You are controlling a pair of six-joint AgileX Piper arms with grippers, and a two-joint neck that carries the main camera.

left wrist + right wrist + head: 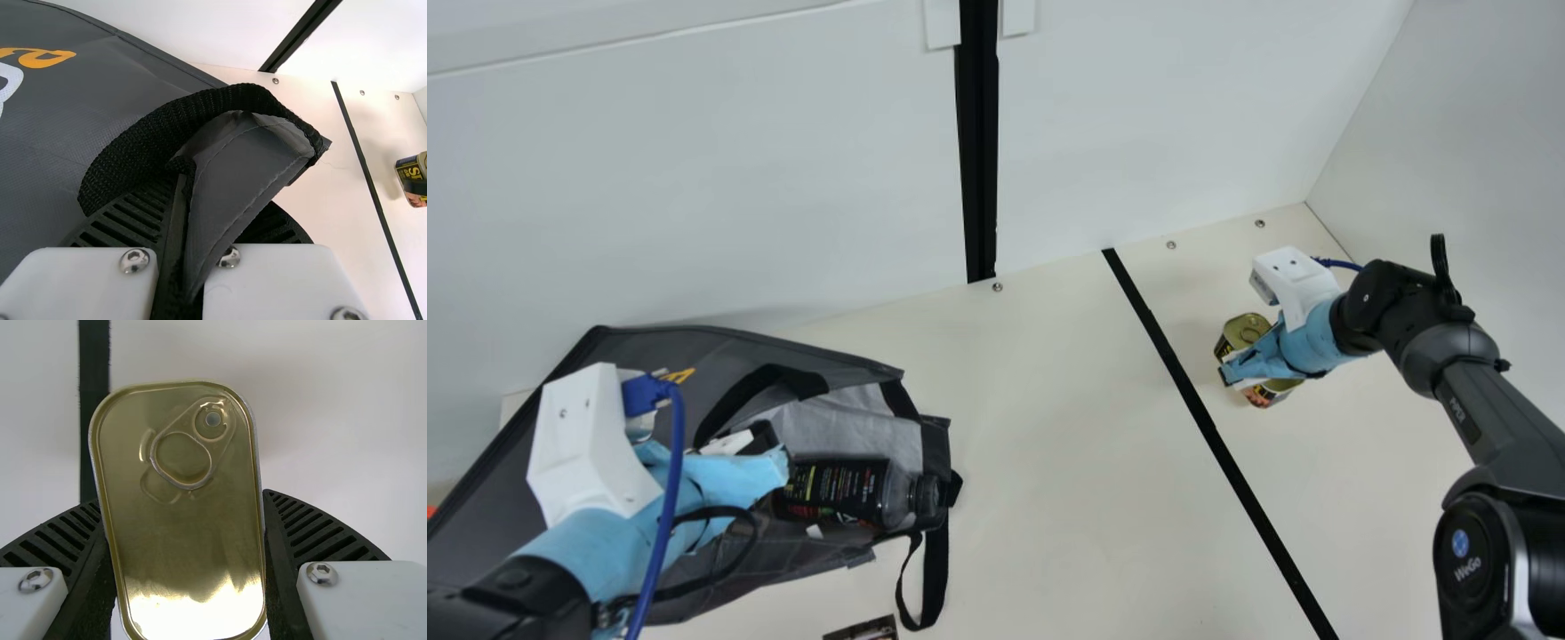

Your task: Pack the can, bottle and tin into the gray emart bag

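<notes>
1. Main view, lower left: note the gray emart bag, lying on its side with its mouth toward the center of the frame
2. Within that mouth: note the dark-labeled clear bottle, lying on its side, neck at the opening; count as nearly packed, perhaps in need of a further push inward
3. Over the bag, lower left: compare the left gripper, closed on gray bag fabric beside a black webbing strap; read as steadying the bag or spreading its mouth
4. Main view, right of center: see the rectangular pull-ring tin, well apart from the bag, beyond the black line; count as unpacked
5. Around the tin: see the right gripper, closed against both long sides, with the gold lid between the fingers
6. Main view, bottom edge, just below the bag: note a dark printed item, cut off by the frame; possibly the remaining can, impossible to tell
7. Overall: judge as partway, with the bottle mostly in, the tin still to be carried across, and the can unconfirmed
</notes>
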